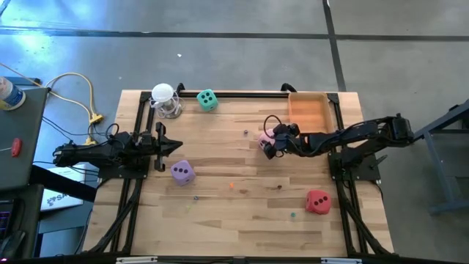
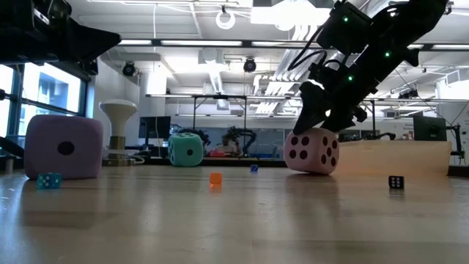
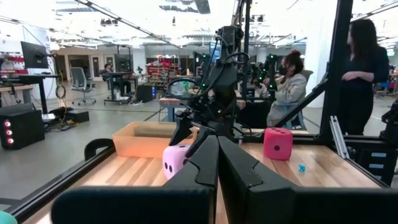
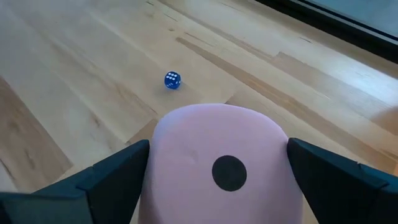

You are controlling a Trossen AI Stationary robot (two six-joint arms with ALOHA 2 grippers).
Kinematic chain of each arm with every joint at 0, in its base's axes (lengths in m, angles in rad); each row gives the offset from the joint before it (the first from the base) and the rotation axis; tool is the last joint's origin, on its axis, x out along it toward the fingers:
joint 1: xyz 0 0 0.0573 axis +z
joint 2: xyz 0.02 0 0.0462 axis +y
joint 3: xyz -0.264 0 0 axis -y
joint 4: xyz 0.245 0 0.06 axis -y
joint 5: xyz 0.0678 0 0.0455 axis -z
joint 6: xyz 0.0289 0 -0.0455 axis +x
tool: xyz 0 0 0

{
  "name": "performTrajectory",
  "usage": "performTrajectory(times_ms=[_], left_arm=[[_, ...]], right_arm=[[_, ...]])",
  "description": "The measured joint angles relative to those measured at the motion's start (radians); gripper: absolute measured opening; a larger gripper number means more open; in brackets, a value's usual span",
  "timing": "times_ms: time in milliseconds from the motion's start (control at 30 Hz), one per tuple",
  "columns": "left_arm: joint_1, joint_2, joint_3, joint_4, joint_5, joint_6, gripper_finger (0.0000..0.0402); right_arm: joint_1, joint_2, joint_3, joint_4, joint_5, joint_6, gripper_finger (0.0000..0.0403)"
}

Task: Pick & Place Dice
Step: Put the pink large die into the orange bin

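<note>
The pink die point(image 1: 263, 136) sits mid-table, near the orange tray point(image 1: 308, 111). My right gripper point(image 1: 268, 144) slants down over it, with one finger on each side of the die point(image 4: 217, 162). The green die point(image 1: 207, 100) rests at the far edge, the purple die point(image 1: 182, 171) at the left, and the red die point(image 1: 317, 201) near the right front. My left gripper point(image 1: 176, 147) is shut with nothing in it and hovers level at the table's left side, beside the purple die. My right gripper has the pink die's two opposite sides point(image 4: 159, 168) between its two widely spread fingers point(image 4: 118, 174). It comes slanting down from the table's right. The die point(image 2: 311, 152) is tilted, its lower edge at the table top.
A white round-topped object point(image 1: 165, 100) stands at the far left, by the green die. Tiny coloured beads and small dice are scattered over the wood, among them a blue one point(image 4: 172, 79) just beyond the pink die. People point(image 3: 364, 68) are beyond the table's right edge.
</note>
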Motion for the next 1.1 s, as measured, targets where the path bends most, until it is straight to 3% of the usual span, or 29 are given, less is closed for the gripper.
performTrajectory(times_ms=[467,867,1100], left_arm=[[0.0,0.0,0.0,0.002,0.0,0.0,0.0],[0.0,0.0,0.0,0.003,0.0,0.0,0.0],[0.0,0.0,0.0,0.003,0.0,0.0,0.0]], right_arm=[[0.0,0.001,0.0,0.0,-0.006,0.001,0.0369],[0.001,0.099,0.004,0.1,0.061,0.0,0.0369],[0.001,0.099,0.004,0.099,0.06,0.0,0.0333]])
